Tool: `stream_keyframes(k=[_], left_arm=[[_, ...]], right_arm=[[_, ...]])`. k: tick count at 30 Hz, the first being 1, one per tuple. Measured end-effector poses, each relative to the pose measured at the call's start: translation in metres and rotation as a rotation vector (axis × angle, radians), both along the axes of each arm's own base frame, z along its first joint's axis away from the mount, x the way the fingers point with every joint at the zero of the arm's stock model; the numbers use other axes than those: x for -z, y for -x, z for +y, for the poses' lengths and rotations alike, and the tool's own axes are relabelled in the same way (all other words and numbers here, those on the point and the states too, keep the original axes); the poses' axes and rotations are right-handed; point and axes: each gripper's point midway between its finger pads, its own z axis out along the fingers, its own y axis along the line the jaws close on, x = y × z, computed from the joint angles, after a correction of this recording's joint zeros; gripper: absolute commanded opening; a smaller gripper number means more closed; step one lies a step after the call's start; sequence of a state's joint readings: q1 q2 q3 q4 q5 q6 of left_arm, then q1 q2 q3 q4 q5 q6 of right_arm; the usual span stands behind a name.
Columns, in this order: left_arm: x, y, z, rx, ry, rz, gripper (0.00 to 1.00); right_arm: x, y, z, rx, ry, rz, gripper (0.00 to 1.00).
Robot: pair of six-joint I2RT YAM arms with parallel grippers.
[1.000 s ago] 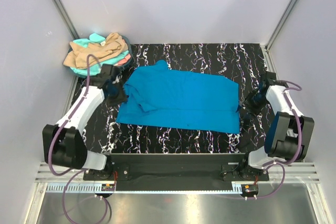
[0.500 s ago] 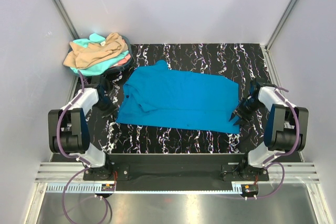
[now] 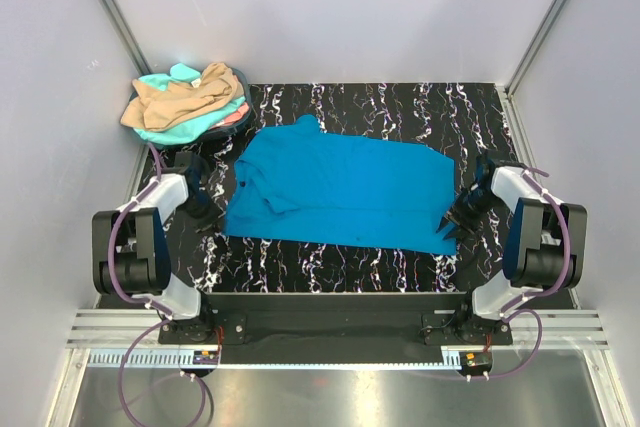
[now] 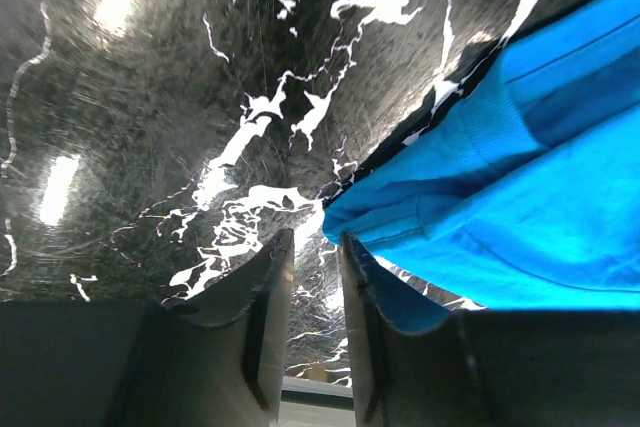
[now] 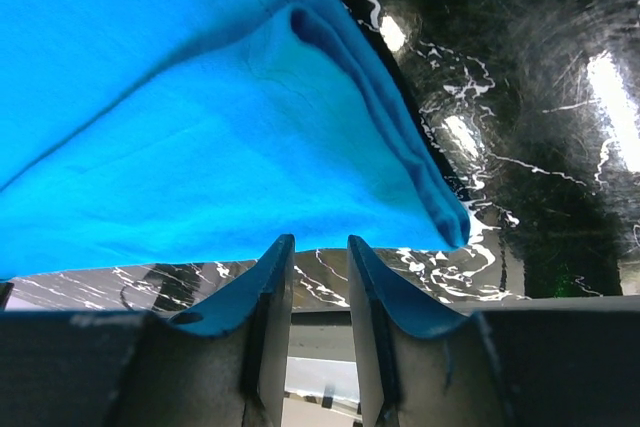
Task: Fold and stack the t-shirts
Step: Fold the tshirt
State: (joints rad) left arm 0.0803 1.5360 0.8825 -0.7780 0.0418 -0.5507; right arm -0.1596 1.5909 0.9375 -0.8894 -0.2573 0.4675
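Observation:
The bright blue t-shirt [image 3: 340, 185] lies spread on the black marbled table [image 3: 390, 105], its left part folded over. My left gripper [image 3: 203, 209] sits low just left of the shirt's near left corner. In the left wrist view the jaws [image 4: 312, 247] stand a little apart with only table between them, and the blue corner [image 4: 500, 197] is just beyond the right fingertip. My right gripper [image 3: 447, 224] is at the shirt's near right corner. Its jaws [image 5: 318, 252] are slightly apart and empty, with the blue hem [image 5: 200, 97] just past the tips.
A heap of tan, mint and coral shirts [image 3: 185, 99] lies at the back left corner. White walls and metal frame posts close in the table on three sides. The arm bases stand on the black bar [image 3: 330, 312] at the near edge.
My left arm has drawn back from the shirt's left edge and folded toward the left. My right gripper has moved nearer, down to the shirt's near right corner. The shirt has not moved.

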Motion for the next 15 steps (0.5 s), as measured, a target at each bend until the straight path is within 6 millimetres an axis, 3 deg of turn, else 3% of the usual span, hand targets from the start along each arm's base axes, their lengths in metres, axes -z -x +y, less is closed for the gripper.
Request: stream_keyframes(k=[6,8,10,15], left_arm=[[0.0,-0.001,-0.003,-0.003,0.016,-0.01,0.31],[-0.005,-0.002,-0.003,-0.007,0.014,-0.028,0.42],[-0.013,-0.004,-0.003,-0.021,0.014,-0.061,0.46],[-0.026,-0.011,-0.006,-0.044,0.026,-0.124,0.46]], right_arm=[[0.004,-0.001,0.0,0.0,-0.002,0.007,0.34],[0.004,-0.001,0.0,0.0,-0.002,0.009,0.33],[0.005,-0.001,0.0,0.001,-0.001,0.009,0.33],[0.009,0.001,0.0,0.012,0.002,0.018,0.33]])
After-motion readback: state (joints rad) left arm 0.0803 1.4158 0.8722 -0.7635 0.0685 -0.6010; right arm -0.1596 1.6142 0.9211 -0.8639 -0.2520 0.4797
